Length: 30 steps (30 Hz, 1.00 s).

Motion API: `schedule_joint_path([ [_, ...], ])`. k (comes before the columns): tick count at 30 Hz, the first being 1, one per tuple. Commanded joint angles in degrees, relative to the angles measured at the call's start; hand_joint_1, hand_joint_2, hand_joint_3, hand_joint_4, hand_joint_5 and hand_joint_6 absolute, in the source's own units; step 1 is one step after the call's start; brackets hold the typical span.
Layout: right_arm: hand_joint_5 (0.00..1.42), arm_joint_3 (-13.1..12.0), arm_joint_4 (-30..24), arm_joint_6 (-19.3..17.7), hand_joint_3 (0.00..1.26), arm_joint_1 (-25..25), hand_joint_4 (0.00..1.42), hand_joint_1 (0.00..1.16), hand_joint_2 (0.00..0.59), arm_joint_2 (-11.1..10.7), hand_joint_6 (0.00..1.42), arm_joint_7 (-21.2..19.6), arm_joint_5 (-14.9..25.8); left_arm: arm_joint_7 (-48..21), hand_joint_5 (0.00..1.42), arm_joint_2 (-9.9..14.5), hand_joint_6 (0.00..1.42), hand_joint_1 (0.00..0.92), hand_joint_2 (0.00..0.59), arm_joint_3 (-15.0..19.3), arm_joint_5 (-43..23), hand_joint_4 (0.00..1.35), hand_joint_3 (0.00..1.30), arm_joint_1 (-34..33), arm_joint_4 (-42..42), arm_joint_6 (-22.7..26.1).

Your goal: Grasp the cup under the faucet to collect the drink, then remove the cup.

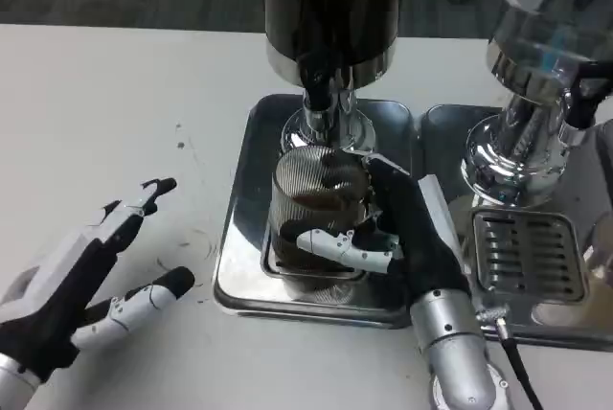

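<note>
A ribbed clear cup (pixel 311 214) stands on the steel drip tray (pixel 244 238) directly under the black faucet (pixel 318 79) of the dark drink dispenser (pixel 330 3). Dark liquid shows inside the cup. My right hand (pixel 397 233) grips the cup from its right side, with a white finger across the cup's front and black fingers around its rim. My left hand (pixel 91 281) is held open above the white table to the left of the tray, fingers spread, touching nothing.
A second dispenser with a chrome base (pixel 522 142) stands to the right on its own tray with a slotted grate (pixel 527 252). A black cable (pixel 517 362) runs by my right wrist. Bare white table (pixel 115 113) lies to the left.
</note>
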Motion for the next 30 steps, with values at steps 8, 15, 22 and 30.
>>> schedule_joint_path([
  [8, 0.83, 1.0, -8.0, 0.3, 0.43, 3.4, 0.61, 1.04, 0.159, 0.3, 1.07, -2.3, -5.3, 0.5, 0.10, 0.0, 0.00, 0.000, 0.149, -0.6, 0.3, 0.00, 0.08, -0.4, -0.2, 0.3],
  [15, 0.84, 1.3, -11.3, 1.5, 0.45, 5.8, 0.63, 1.04, 0.159, -0.1, 1.10, -2.3, -7.1, 0.8, 0.10, 0.2, 0.00, 0.000, 0.148, -1.1, 1.2, 0.00, 0.08, -0.4, -0.6, 0.4],
  [22, 0.85, 1.6, -14.6, 2.1, 0.47, 8.7, 0.64, 1.04, 0.168, -0.8, 1.12, -1.9, -7.4, 1.5, 0.10, 0.7, 0.00, 0.000, 0.147, -1.5, 2.2, 0.00, 0.07, 0.0, -1.5, 0.7],
  [30, 0.86, 1.9, -19.4, 2.2, 0.48, 12.5, 0.65, 1.04, 0.168, -1.9, 1.12, -0.7, -7.7, 6.4, 0.07, 2.4, 0.00, 0.000, 0.147, -1.6, 8.3, 0.00, 0.04, 2.2, -6.5, 2.5],
])
